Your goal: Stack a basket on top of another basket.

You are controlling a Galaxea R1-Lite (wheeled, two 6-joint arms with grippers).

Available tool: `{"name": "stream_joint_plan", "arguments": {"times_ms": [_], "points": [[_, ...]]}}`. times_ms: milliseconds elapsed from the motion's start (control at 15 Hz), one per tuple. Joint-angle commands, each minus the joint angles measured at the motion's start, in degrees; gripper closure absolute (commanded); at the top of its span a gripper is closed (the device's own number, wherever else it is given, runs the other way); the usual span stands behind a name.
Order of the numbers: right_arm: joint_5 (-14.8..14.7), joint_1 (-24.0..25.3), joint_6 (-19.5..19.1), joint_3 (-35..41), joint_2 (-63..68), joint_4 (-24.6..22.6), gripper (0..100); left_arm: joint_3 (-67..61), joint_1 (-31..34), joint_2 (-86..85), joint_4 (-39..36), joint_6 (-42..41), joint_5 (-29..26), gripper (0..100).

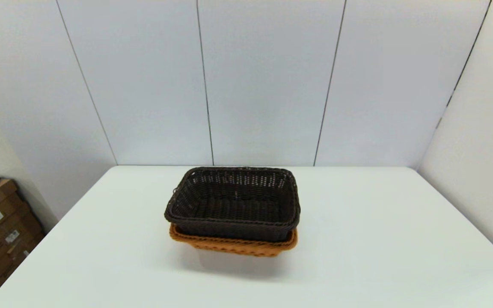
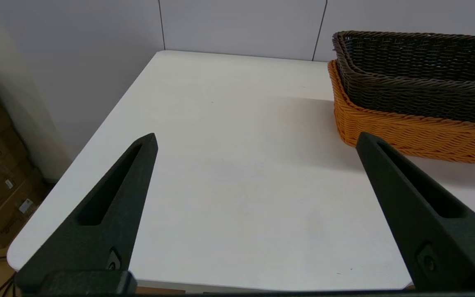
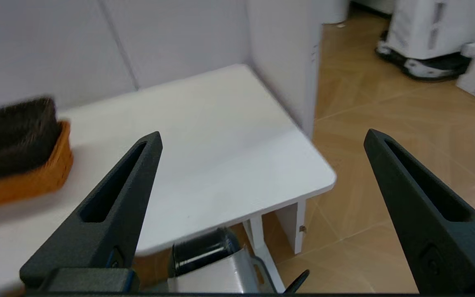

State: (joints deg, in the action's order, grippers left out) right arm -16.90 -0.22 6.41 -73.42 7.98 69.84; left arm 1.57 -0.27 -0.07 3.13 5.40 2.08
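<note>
The dark brown basket (image 1: 232, 204) sits nested in the orange-tan basket (image 1: 233, 245) at the table's (image 1: 357, 239) centre. My left gripper (image 2: 256, 142) and right gripper (image 3: 262, 138), both wide and empty, hang near the table's edge, clear of the 2 baskets. The stack looks finished, so I judge it best to keep both arms off it and avoid nudging the rims.

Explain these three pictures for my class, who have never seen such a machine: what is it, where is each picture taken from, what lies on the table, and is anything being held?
It is a two-armed robot. One picture looks down from its head; the other two come from cameras on its wrists, which is why black fingers rise from the bottom edge. On the white table a dark brown basket sits nested in an orange-tan basket. The left gripper and right gripper are both open, hold nothing, and sit back from the baskets near the table's edge, out of the head view.
</note>
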Motion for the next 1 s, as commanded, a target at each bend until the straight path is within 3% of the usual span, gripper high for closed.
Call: {"name": "stream_joint_plan", "arguments": {"times_ms": [67, 200, 333, 467, 600, 800, 867, 1000], "points": [[5.82, 0.13, -9.05, 32.64, -8.07, -29.32, 0, 0.01, 0.00, -0.01, 0.03, 0.05, 0.02, 0], [5.82, 0.13, -16.52, 47.85, -8.07, -45.67, 0, 0.01, 0.00, 0.07, 0.03, 0.05, 0.02, 0], [6.00, 0.13, -20.56, 62.17, -8.07, -61.31, 0, 0.01, 0.00, -0.01, 0.03, 0.05, 0.02, 0], [6.53, 0.13, -22.76, 70.26, -8.07, -69.14, 0, 0.01, 0.00, -0.01, 0.03, 0.05, 0.02, 0], [8.99, 0.13, -22.58, 70.70, -8.07, -69.66, 0, 0.01, 0.00, -0.01, 0.03, 0.05, 0.02, 0], [17.34, 0.13, -20.56, 71.05, -8.07, -67.73, 0, 0.01, 0.00, -0.01, 0.03, 0.05, 0.02, 0], [17.69, 0.13, -20.21, 71.05, -7.98, -67.64, 0, 0.01, 0.00, -0.01, 0.03, 0.05, 0.02, 0], [19.01, 0.13, -14.41, 72.55, -7.98, -68.17, 0, 0.01, 0.00, -0.01, 0.03, 0.05, 0.02, 0]]}}
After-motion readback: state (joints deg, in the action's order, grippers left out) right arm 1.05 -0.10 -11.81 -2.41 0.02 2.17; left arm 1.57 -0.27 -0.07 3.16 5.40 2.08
